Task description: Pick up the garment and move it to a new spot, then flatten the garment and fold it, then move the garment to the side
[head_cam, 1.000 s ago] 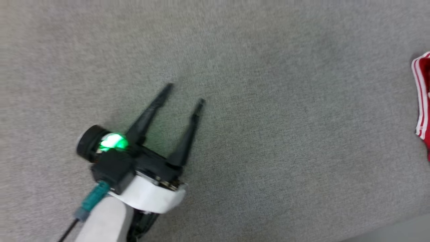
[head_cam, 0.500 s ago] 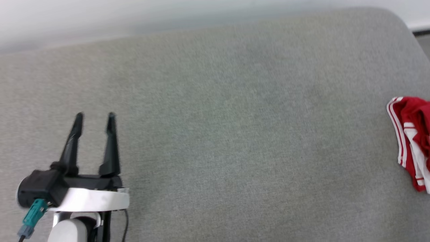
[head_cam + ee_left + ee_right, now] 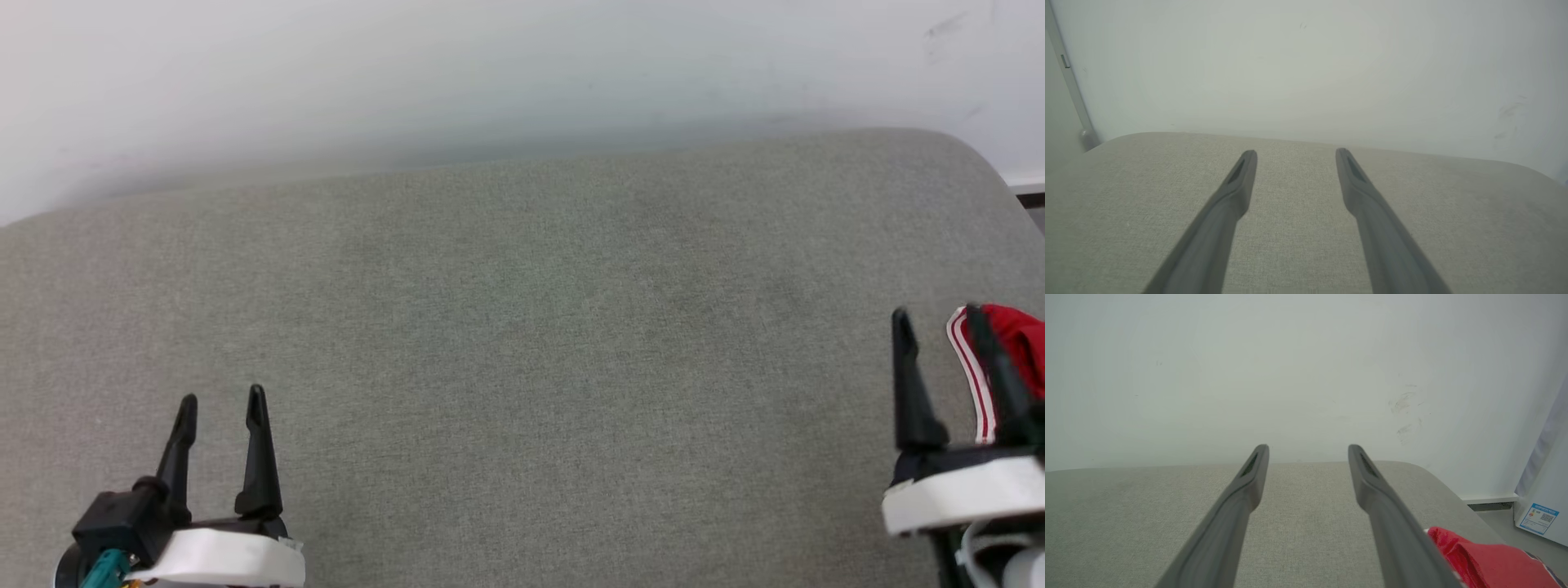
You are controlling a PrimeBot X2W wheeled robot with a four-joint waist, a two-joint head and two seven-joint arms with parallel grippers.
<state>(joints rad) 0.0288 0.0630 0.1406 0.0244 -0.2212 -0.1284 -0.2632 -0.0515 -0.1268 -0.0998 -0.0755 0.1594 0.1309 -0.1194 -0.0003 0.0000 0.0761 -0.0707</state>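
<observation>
Bunched red jersey garment with white-striped trim lies at the right edge of the grey fabric cushion, just beside the right tool. That and the left tool are both spread wide, empty. Risk: pinching only one thin layer, or nudging it off the edge.

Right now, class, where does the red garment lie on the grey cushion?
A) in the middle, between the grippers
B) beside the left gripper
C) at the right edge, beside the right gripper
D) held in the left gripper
C: the garment lies bunched at the right edge of the cushion, just outside the open right gripper.
</observation>
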